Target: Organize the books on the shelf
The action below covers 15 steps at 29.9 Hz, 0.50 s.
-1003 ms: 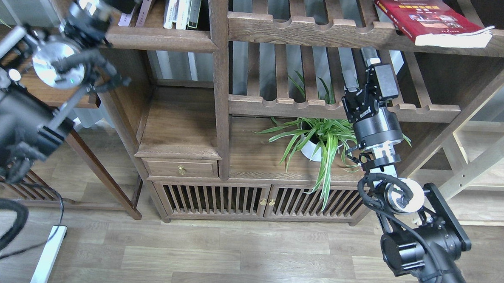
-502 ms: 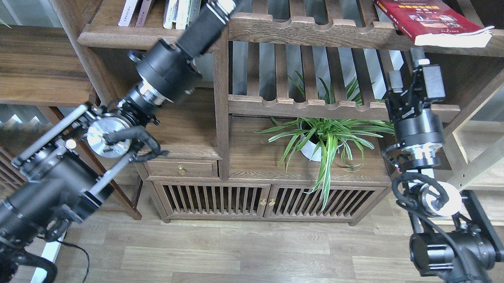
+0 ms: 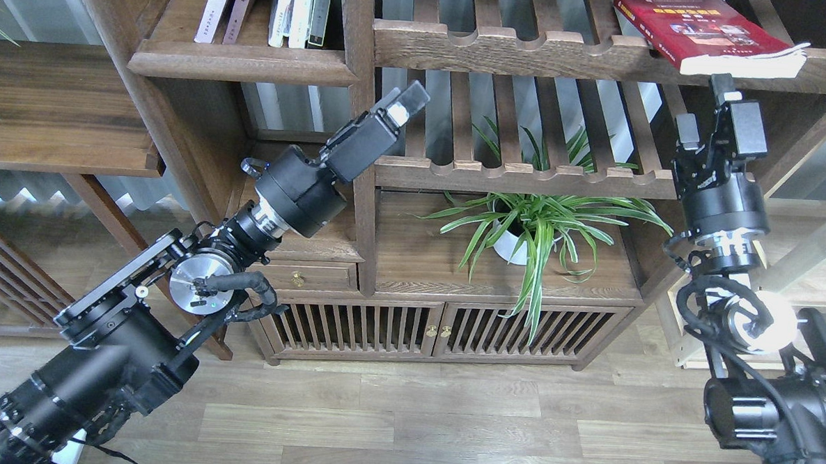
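Observation:
The red book with a photo cover (image 3: 701,28) lies flat on the top slatted rail at the upper right, its white page edge overhanging the front. The dark solid shelf (image 3: 239,62) with a rounded front edge is at the upper left. The dark brown book and the thick white book are out of view. My right gripper (image 3: 704,105) points up just below the red book's overhang, open and empty. My left gripper (image 3: 406,105) points up and right in front of the cabinet's centre post, below the solid shelf. Its fingers cannot be told apart.
Thin white and dark-spined books (image 3: 297,7) stand on the solid shelf. A potted spider plant (image 3: 524,230) sits on the lower cabinet top between my arms. Two slatted shelves with scalloped rails (image 3: 513,173) cross the middle. A small drawer (image 3: 298,277) is below my left arm.
My left arm has come down from the upper left shelf and swung right and lower. My right gripper has moved right and up, to just under the red book.

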Motion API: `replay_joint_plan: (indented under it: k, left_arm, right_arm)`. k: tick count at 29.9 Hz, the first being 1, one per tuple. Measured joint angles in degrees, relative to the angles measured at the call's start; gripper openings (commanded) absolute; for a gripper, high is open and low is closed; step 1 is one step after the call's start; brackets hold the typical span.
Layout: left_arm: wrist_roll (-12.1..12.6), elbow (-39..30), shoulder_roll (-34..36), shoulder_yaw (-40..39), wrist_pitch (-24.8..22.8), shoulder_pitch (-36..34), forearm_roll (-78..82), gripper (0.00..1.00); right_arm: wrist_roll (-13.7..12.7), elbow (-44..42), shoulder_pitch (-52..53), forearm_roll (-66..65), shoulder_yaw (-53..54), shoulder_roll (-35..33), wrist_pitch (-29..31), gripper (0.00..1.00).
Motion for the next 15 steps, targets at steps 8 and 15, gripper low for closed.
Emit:
replay_joint_plan:
  k: [8, 15]
  left_arm:
    - [0.2, 0.4, 0.0, 2.7, 0.0, 0.9, 0.4, 0.98]
    - [0.3, 0.4, -0.1, 4.3, 0.0, 2.4, 0.4, 0.98]
  right_arm:
    - [0.0, -0.1, 2.8, 0.1, 0.0, -1.0, -4.1, 0.93]
    - [-0.1, -0.3, 5.9, 0.2, 0.1, -2.2, -10.5, 0.93]
